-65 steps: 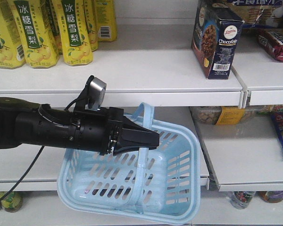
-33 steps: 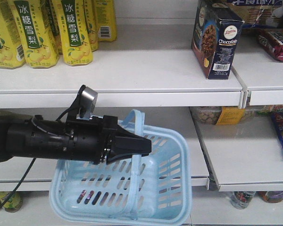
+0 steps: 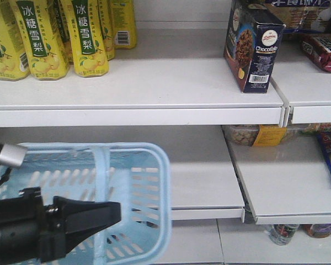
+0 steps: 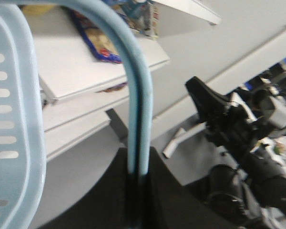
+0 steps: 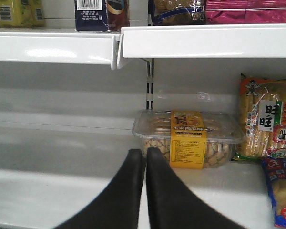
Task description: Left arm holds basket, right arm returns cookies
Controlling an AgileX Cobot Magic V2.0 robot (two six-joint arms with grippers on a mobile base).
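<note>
Between the left gripper's closed jaws sits the basket handle; the right gripper's jaws press together empty, cookies shelved above.

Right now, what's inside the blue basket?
The basket looks empty where its slotted walls and far side show. The left tool, shut on its handle, and the arm cover the near part and floor, so nothing can be told there.

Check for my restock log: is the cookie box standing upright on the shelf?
Upright: the cookie box stands on its base on the upper shelf, no gripper touching it.
</note>
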